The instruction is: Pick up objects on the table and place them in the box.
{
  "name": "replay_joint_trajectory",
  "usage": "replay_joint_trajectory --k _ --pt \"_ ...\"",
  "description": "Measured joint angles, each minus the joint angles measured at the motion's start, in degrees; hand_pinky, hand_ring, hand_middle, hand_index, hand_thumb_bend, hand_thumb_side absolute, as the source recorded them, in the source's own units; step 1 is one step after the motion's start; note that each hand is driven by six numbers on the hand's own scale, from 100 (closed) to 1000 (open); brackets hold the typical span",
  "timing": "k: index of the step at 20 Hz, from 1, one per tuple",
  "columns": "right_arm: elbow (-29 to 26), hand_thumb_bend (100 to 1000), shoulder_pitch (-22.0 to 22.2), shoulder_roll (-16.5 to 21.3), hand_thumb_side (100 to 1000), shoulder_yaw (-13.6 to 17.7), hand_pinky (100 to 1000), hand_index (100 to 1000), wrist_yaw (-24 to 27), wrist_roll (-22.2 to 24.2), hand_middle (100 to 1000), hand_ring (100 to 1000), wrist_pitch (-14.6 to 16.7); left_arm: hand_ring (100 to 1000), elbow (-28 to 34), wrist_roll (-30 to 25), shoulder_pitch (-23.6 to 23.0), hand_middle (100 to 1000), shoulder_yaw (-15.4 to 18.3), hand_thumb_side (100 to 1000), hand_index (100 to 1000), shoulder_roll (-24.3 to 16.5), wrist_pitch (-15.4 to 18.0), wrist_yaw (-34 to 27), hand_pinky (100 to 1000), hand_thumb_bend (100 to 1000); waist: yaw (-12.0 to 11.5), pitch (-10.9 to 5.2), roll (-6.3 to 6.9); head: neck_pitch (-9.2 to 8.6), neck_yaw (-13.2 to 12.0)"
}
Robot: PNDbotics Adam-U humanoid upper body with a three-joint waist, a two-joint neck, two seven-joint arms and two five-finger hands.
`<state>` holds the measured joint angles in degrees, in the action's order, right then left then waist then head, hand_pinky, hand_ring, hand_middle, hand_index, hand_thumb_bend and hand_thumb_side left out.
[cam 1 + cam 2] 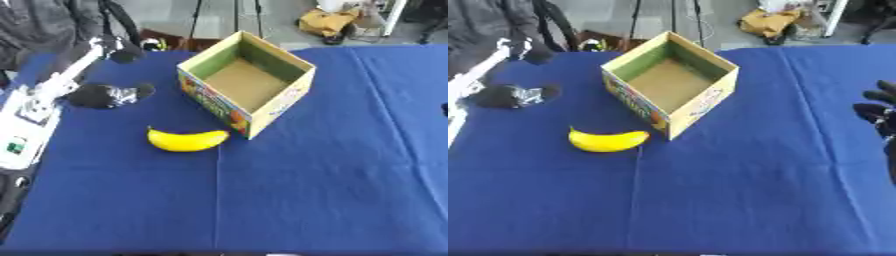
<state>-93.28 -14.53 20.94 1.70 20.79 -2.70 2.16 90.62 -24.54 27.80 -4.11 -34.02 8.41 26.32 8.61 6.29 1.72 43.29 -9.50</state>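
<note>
Banana lay on blue-covered bench, left of frame centre, just beside lower corner of box, maybe touching; we couldn't tell. Box sat upper centre, open top up, nothing inside, ready for drop-in. We saw right robot hand only at right edge of right eye view, dark fingers showing; open or curled, we couldn't tell. It held nothing, well apart from banana. Left robot hand seen at upper left. We judged pick not started; banana only obvious item to grab.
</note>
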Motion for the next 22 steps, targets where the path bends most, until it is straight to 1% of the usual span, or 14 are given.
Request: replay_joint_trajectory --k 4,7,8,9,14,15,16,22 --pt "0.00 100 0.02 0.00 919 -0.21 819 807 0.00 0.15 680 678 -0.13 724 -4.08 -3.62 4.94 689 -5.06 526 774 -0.98 1.27 7.04 769 642 0.22 -0.24 0.11 0.19 -0.02" --pt "0.01 100 0.17 0.00 919 -0.31 819 807 0.00 0.19 680 678 -0.16 714 -7.14 -5.23 6.63 681 -7.64 521 772 -0.93 2.42 10.62 762 626 0.29 -0.24 0.13 0.46 -0.01" --pt "0.01 100 0.18 0.00 919 -0.31 819 807 0.00 0.20 680 678 -0.17 708 -8.06 -5.63 7.09 676 -8.29 502 770 -0.70 2.75 11.60 758 689 0.32 -0.25 0.13 0.47 -0.01" --pt "0.01 100 0.18 0.00 919 -0.32 819 807 0.00 0.20 680 678 -0.17 708 -8.97 -5.99 7.51 676 -8.92 521 770 -0.38 3.09 12.42 758 625 0.38 -0.26 0.13 0.47 -0.01" --pt "0.01 100 0.18 0.00 919 -0.33 819 807 0.00 0.23 680 678 -0.18 694 -12.42 -7.04 8.30 646 -10.90 526 766 1.40 4.39 15.37 750 634 0.42 -0.27 0.14 0.47 -0.01" --pt "0.01 100 0.18 0.00 919 -0.33 819 807 0.00 0.24 680 677 -0.19 658 -12.91 -7.13 8.41 629 -11.14 536 762 1.64 4.60 15.84 742 639 0.44 -0.27 0.14 0.47 -0.02" --pt "0.01 100 0.18 0.00 919 -0.33 819 807 0.00 0.25 680 677 -0.20 650 -13.40 -7.31 8.44 627 -11.46 541 763 1.93 4.83 16.35 740 645 0.46 -0.27 0.14 0.47 -0.02" --pt "0.01 100 0.18 0.00 919 -0.34 819 807 0.00 0.31 680 677 -0.25 659 -16.41 -7.47 8.55 635 -13.28 536 765 4.11 5.47 20.03 744 650 0.49 -0.28 0.09 0.48 -0.20"
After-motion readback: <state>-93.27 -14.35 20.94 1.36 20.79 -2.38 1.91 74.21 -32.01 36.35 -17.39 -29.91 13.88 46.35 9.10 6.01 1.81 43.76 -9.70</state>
